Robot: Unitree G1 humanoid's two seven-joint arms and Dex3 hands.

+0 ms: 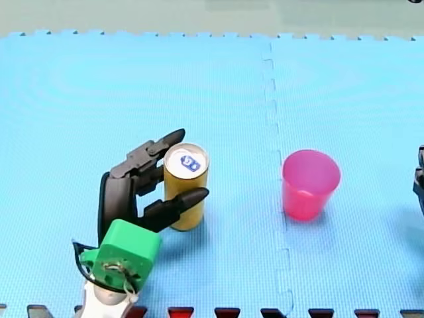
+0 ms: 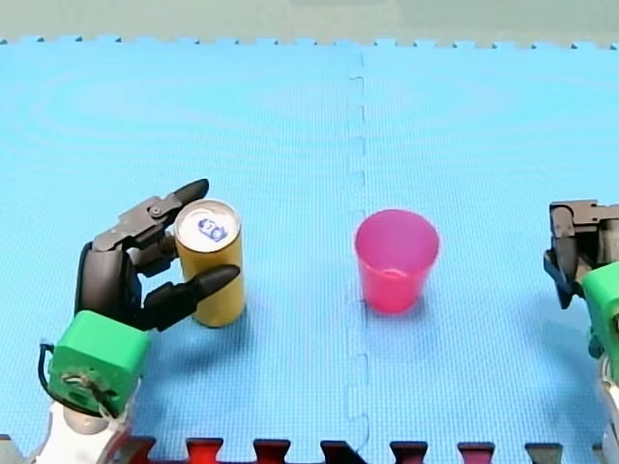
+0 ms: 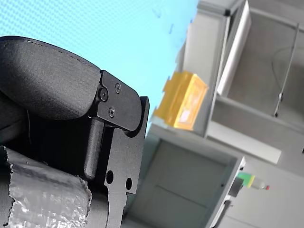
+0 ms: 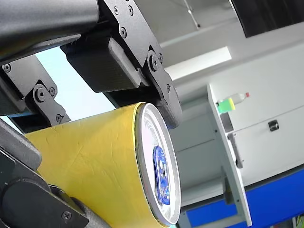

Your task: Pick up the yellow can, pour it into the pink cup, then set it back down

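The left hand (image 2: 135, 266) had its black fingers (image 2: 155, 208) curled around the yellow cylindrical metal can (image 2: 215, 275), upright on the blue foam mat (image 2: 290, 126), seemingly ready to lift, with the pink plastic cup (image 2: 395, 266) at the can's 3 o'clock and the right hand (image 2: 575, 246) beyond it.

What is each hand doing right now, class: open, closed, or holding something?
Left hand: closed around the yellow can, which stands on the mat.
Right hand: at the mat's right edge, holding nothing; open or closed cannot be told.
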